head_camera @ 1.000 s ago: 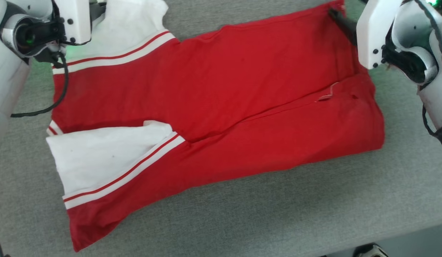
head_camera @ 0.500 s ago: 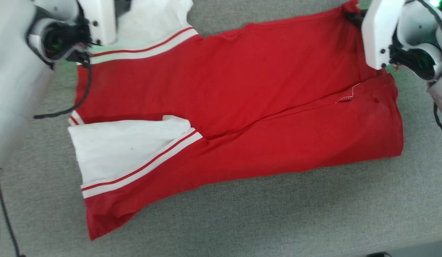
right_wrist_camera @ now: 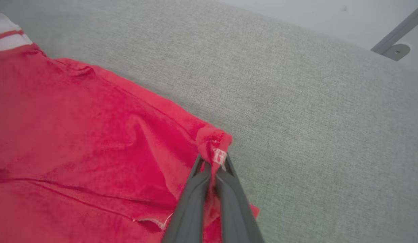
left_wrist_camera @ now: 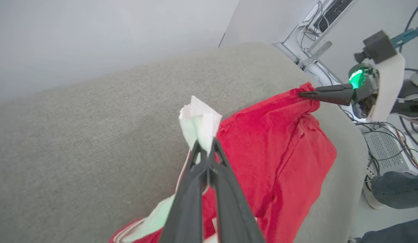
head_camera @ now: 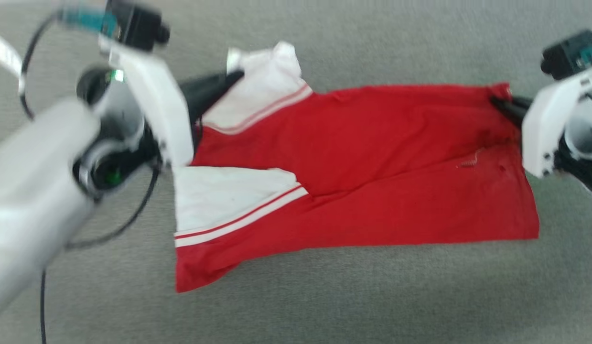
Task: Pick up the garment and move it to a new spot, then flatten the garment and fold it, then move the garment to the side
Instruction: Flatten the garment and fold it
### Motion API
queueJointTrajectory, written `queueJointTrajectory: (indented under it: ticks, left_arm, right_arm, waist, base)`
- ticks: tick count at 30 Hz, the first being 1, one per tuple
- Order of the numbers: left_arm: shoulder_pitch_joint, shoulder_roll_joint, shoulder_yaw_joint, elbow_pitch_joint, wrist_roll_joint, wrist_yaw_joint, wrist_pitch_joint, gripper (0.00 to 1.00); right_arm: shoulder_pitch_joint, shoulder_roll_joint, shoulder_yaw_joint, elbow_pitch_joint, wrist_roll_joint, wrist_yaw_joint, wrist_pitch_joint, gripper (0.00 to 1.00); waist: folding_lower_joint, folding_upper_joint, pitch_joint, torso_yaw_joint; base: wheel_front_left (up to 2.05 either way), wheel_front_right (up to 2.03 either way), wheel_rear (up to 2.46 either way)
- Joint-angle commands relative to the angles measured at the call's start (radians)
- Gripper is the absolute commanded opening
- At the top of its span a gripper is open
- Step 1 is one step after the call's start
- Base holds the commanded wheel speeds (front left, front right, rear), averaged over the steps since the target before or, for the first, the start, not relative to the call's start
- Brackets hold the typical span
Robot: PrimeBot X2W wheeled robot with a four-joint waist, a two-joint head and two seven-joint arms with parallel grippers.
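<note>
The garment [head_camera: 372,167], red with a white section [head_camera: 219,196] and striped trim [head_camera: 243,215], is stretched across the middle of the grey cloth-covered table [head_camera: 324,296], its long side running along the table from left to right. We see it pinched at the two corners nearest the table's far edge. The left gripper [left_wrist_camera: 204,150] has its dark fingers pressed together on a bunched white corner [head_camera: 267,81] of the garment, the cloth poking up past the tips. The right gripper [right_wrist_camera: 213,161] is likewise clamped tight on the red corner toward the table's right end, where a small white tag [right_wrist_camera: 219,157] sits just above the fingertips. Between the two grips the red cloth sags in soft folds, and the striped trim and white panel lie toward the table's left end. We can see that the near hem touches the table. Off the table's right end, cables [left_wrist_camera: 381,131] run across the floor and a person's leg in jeans [left_wrist_camera: 397,189] stands beside them.
</note>
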Motion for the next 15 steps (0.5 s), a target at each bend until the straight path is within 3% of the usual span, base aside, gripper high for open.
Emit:
queueJointTrajectory:
  ticks: [1, 9, 15]
  left_arm:
    - [0.05, 0.026, -0.006, -0.036, -0.012, -0.002, -0.036, 0.0]
    - [0.344, 0.131, -0.02, -0.192, -0.042, -0.001, -0.292, 0.0]
    - [0.52, 0.113, -0.041, -0.188, -0.069, 0.003, -0.424, 0.0]
  right_arm:
    - [0.04, -0.02, -0.011, -0.021, 0.005, -0.001, -0.008, 0.0]
    - [0.281, -0.12, -0.108, -0.154, 0.024, -0.001, 0.006, 0.0]
    - [0.453, -0.139, -0.216, -0.201, 0.035, -0.001, 0.013, 0.0]
  waist:
    - [0.0, 0.0, -0.066, 0.054]
    - [0.0, 0.0, -0.142, 0.093]
    - [0.0, 0.0, -0.135, 0.105]
  base:
    - [0.0, 0.0, 0.0]
    - [0.0, 0.0, 0.0]
    - [0.0, 0.0, 0.0]
